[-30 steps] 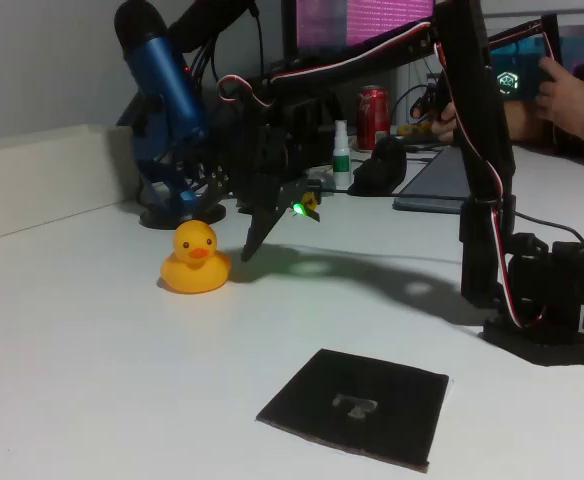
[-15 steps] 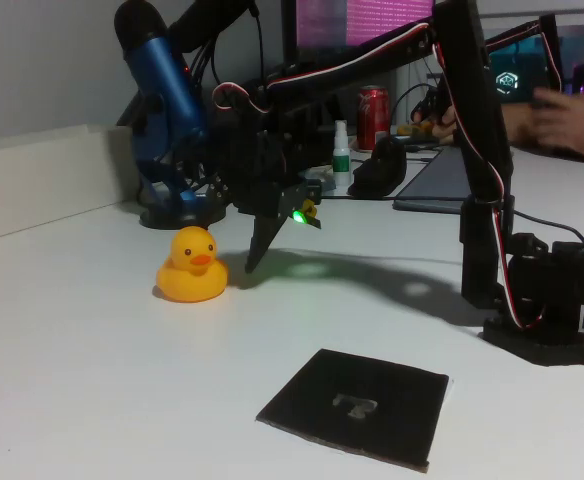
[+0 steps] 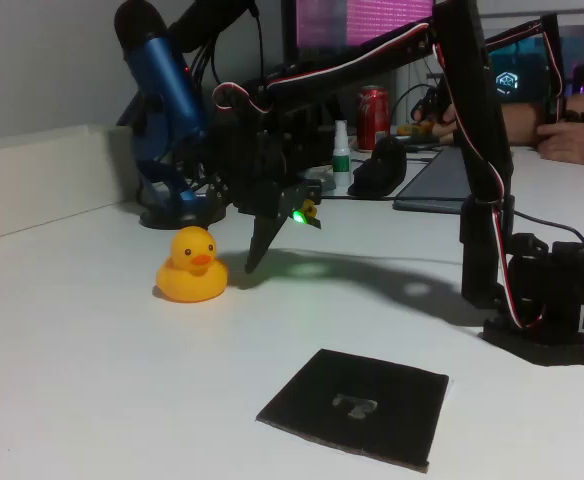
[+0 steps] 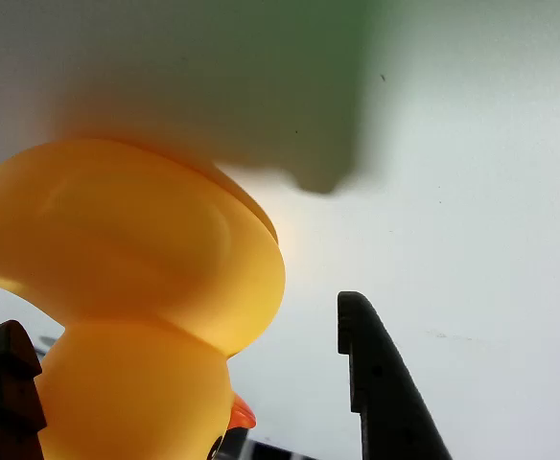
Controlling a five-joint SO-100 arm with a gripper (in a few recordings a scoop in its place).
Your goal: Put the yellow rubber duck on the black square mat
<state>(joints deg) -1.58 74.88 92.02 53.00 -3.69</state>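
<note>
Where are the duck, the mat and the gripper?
duck [image 3: 192, 272], fixed view, on its body.
mat [image 3: 392, 385], fixed view, on its black top beside the pale mark.
gripper [image 4: 189, 383], wrist view, midway between its fingertips.

Reaching far out from base, arm [image 3: 372, 60] stretched horiz across fixed view, wrist bending down. Gripper [image 3: 244, 255] pointing at tabletop, tips hovering low. Wrist view: fingers [image 4: 381, 383] spreading apart, nothing clamped btwn them.
</note>
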